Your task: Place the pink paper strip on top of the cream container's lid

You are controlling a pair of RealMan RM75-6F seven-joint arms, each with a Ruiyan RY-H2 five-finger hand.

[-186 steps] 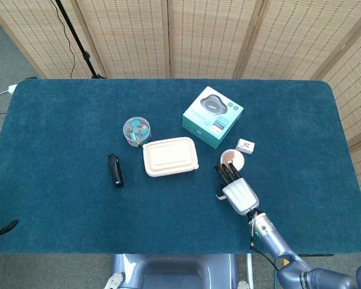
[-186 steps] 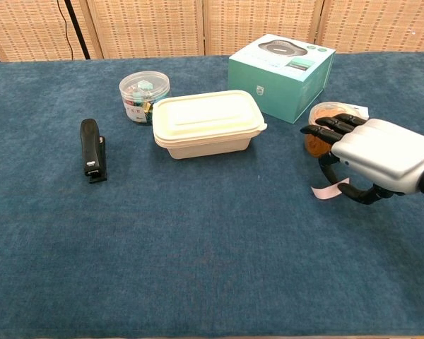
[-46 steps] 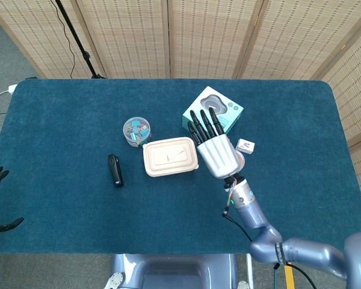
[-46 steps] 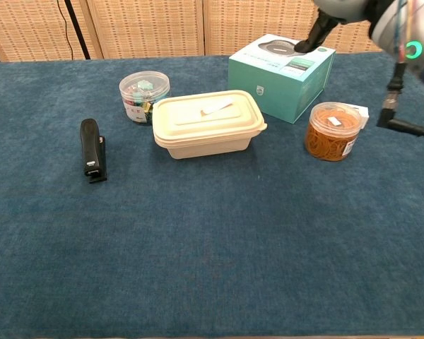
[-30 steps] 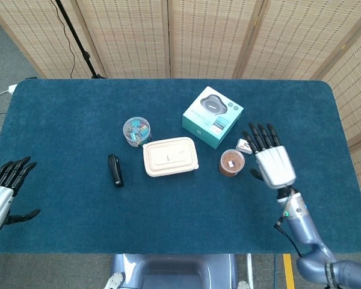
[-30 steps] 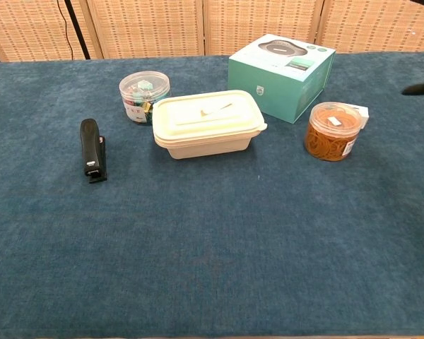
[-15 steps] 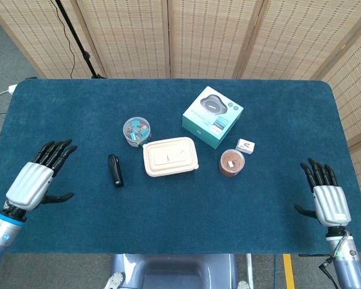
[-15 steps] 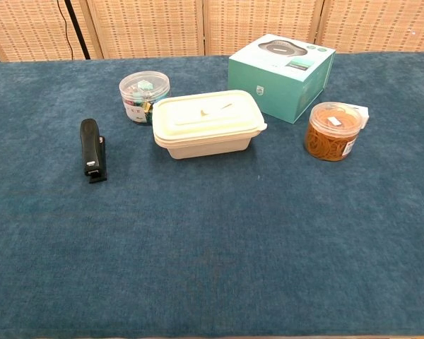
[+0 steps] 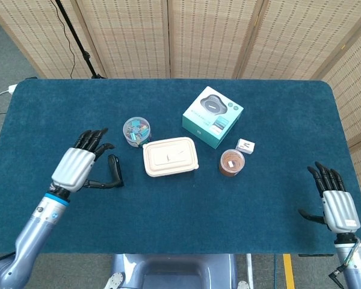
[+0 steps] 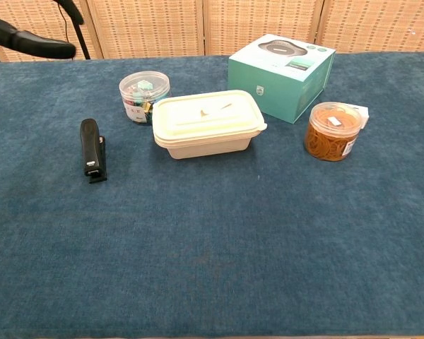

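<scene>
The cream container [image 9: 170,156] [image 10: 207,123] stands mid-table with its lid on. The pale pink paper strip [image 9: 175,153] [image 10: 216,107] lies flat on top of that lid. My left hand [image 9: 78,164] hovers open above the table, left of the container, fingers spread and holding nothing; only its dark fingertips [image 10: 35,44] show in the chest view. My right hand [image 9: 336,205] is open and empty near the table's right front edge, far from the container.
A black stapler [image 9: 114,170] [image 10: 90,149] lies just right of my left hand. A clear tub of clips [image 9: 136,130] [image 10: 143,95], a teal box [image 9: 212,116] [image 10: 283,75], an orange tub of rubber bands [image 9: 230,162] [image 10: 333,131] and a small white box [image 9: 246,146] stand around the container.
My right hand let go of the strip on the lid, then withdrew to the right front edge. My left hand has moved right towards the stapler.
</scene>
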